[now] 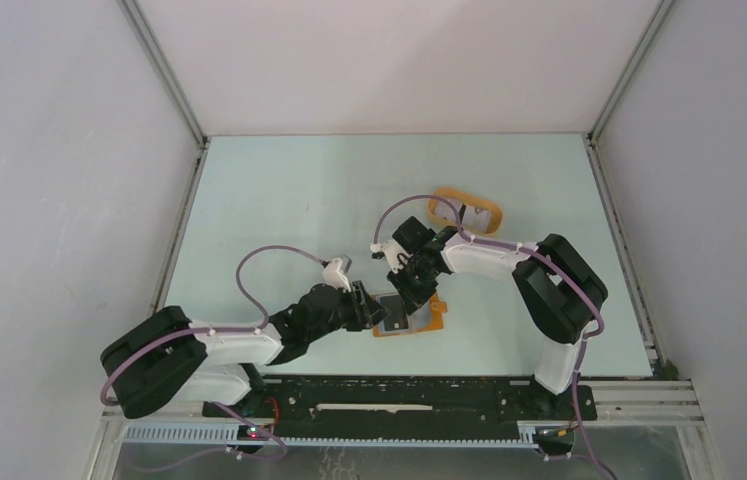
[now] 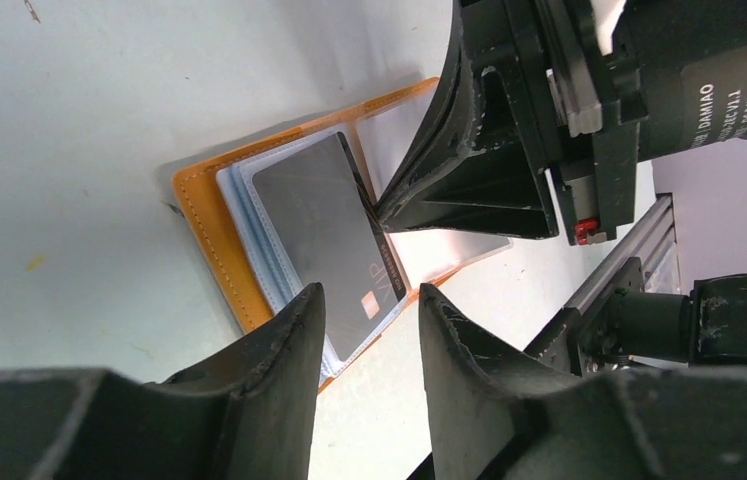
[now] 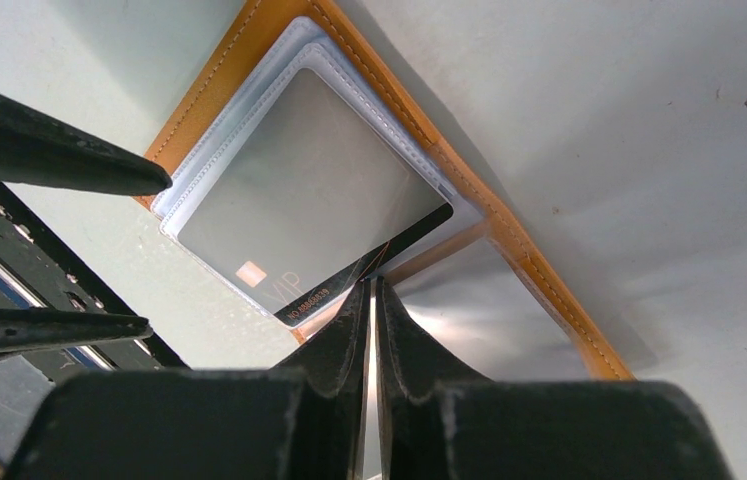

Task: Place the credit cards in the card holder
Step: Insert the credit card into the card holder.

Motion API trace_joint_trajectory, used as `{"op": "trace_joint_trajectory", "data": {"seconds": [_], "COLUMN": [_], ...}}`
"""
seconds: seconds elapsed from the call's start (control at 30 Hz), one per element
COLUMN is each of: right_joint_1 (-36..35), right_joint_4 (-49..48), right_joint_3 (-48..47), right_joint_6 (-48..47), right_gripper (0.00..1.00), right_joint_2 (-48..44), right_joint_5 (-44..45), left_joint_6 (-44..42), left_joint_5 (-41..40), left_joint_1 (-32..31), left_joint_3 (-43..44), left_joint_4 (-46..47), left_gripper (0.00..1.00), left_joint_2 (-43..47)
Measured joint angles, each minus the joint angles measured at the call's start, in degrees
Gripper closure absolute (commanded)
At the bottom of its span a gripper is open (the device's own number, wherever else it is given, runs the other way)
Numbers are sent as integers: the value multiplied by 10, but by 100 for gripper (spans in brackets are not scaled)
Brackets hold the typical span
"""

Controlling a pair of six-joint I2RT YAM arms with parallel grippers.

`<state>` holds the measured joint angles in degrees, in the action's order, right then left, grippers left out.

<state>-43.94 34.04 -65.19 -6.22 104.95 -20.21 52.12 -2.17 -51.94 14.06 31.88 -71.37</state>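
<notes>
I am touching the credit card (image 3: 299, 200) at its black-striped edge with the right fingers (image 3: 344, 330), which are pressed together right at the fold of the open card holder (image 3: 217, 85). The card is lying flat over the clear sleeves (image 3: 234, 130) on one leaf of the holder. I cannot tell whether it is already inside the top sleeve or only resting on it. The holder itself is lying open on the bench (image 3: 649, 120). The left fingers (image 2: 279, 360) are standing apart just beside the holder's outer edge, opposite the fold, and are gripping nothing. I am judging this to be the seating push. To do it well, I should be driving the card low and parallel to the sleeve, away from the fold, so that it is not bowing. Meanwhile the left fingers should be pressing the holder's leaf down so that it is not sliding along with the card.
</notes>
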Motion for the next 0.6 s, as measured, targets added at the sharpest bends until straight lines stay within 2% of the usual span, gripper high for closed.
{"op": "trace_joint_trajectory", "data": {"seconds": [0.6], "right_joint_1": [3], "right_joint_4": [0], "right_joint_3": [0], "right_joint_6": [0], "right_gripper": [89], "right_joint_2": [2], "right_joint_5": [-5], "left_joint_6": [-2], "left_joint_5": [5], "left_joint_1": [0], "left_joint_3": [26], "left_joint_4": [-23], "left_gripper": [48], "left_joint_2": [-36]}}
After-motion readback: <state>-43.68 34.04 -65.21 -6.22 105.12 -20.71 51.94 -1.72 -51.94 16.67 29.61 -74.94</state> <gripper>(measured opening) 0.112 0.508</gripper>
